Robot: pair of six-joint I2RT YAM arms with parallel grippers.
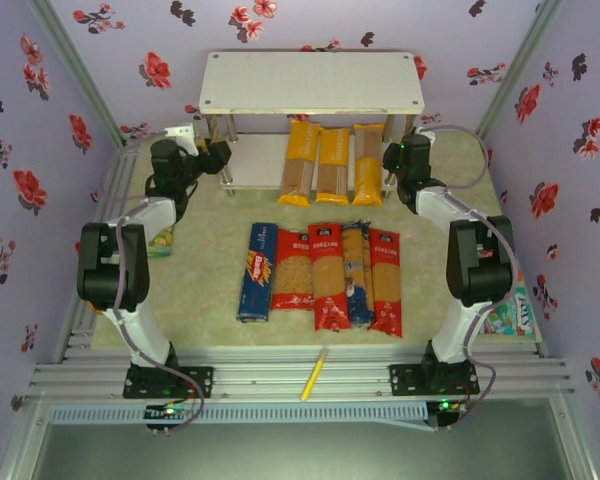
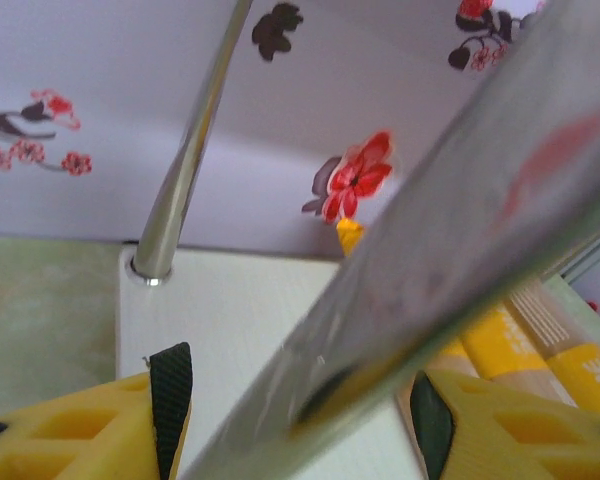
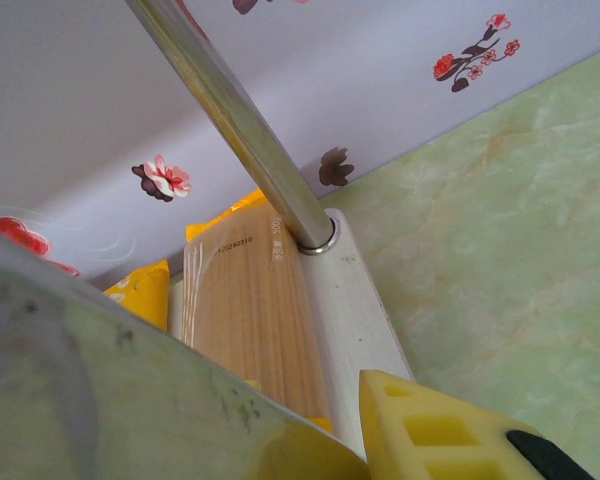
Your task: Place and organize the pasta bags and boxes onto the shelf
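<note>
Silver shelf post (image 2: 430, 250) is straddled by the left pincer (image 2: 300, 415), fingers spread, nothing gripped. Three yellow bags (image 1: 332, 165) are laid on the shelf (image 1: 310, 85). Grip of the right pincer (image 1: 400, 155) can't be told tbh.

A silver post (image 3: 230, 120) slants down from the top left into a socket at the corner of the white shelf (image 3: 355, 310), which stands on the green tabletop (image 3: 500, 250) before a flowered wall (image 3: 380, 80). Just left of the post a spaghetti bag (image 3: 250, 320) with a yellow end lies along the board, a second yellow bag (image 3: 140, 290) beside it. A blurred grey bar (image 3: 100, 380) crosses the lower left, touching the yellow gripper finger (image 3: 430, 430) at the bottom.
</note>
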